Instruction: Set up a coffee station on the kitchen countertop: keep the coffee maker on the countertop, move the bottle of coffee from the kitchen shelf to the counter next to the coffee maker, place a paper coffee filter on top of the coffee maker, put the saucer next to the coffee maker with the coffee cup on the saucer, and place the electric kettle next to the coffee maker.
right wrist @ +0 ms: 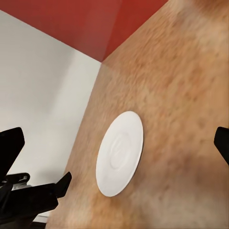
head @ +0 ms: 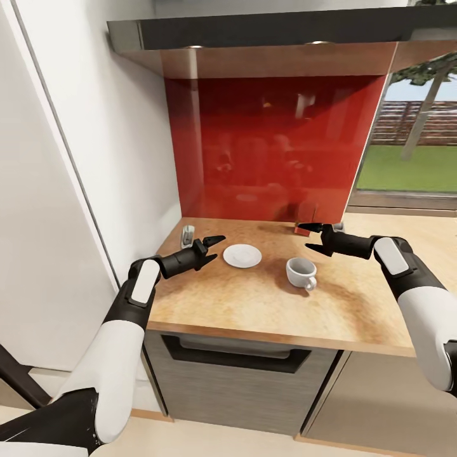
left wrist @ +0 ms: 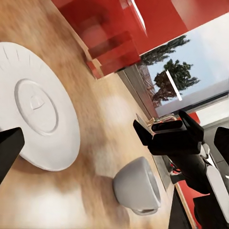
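A white saucer [head: 242, 255] lies flat on the light wood countertop [head: 254, 308]. To its right, apart from it, a white coffee cup [head: 300, 271] stands upright. My left gripper [head: 214, 249] hovers open just left of the saucer [left wrist: 38, 121]. My right gripper [head: 315, 238] hangs open above and behind the cup [left wrist: 138, 185], nothing between its fingers. The right wrist view looks across the saucer [right wrist: 119, 152] toward the left gripper [right wrist: 45, 195]. The coffee maker, bottle of coffee, paper coffee filter, electric kettle and kitchen shelf are out of view.
A glossy red backsplash [head: 273, 146] closes the counter's back and a white wall [head: 120, 152] its left side. A small grey-white object [head: 188, 235] sits by that wall. A small red block [head: 303, 230] stands at the backsplash. A hood [head: 266, 38] overhangs.
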